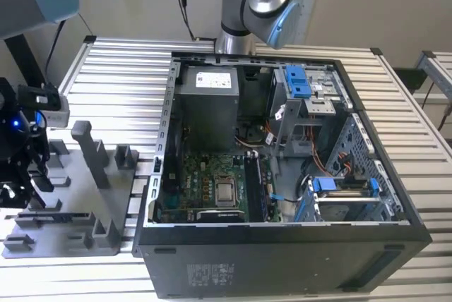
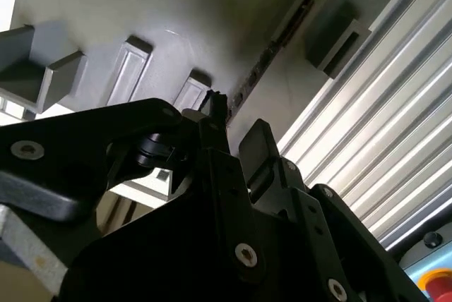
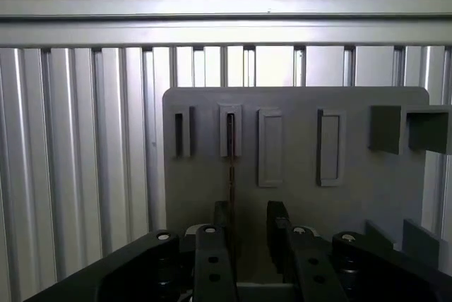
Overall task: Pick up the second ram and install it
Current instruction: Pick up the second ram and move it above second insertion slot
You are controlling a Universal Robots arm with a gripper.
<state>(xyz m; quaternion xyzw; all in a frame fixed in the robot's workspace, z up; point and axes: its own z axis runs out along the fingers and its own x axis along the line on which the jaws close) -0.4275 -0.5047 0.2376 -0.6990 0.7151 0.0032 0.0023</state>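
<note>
Presently gripper point(image 3: 248, 212) hangs spread and empty over second ram point(image 3: 231, 164), on edge in grey holder tray point(image 3: 381, 196) (stick lines up nearer one finger); centring looks wise before closing.

Labels in view, none of them readable

A white label point(image 1: 215, 78) lies on the grey power supply box point(image 1: 205, 115) inside the open computer case point(image 1: 318, 260). It is well apart from the tool point(image 1: 25, 182) and off to the exterior view's right of it, and its dark lines of print are too small to make out. Pale lettering point(image 1: 210, 274) on the case's dark outer wall, again well away from the tool on that same side, shows as a few faint rows and cannot be read either.
</note>
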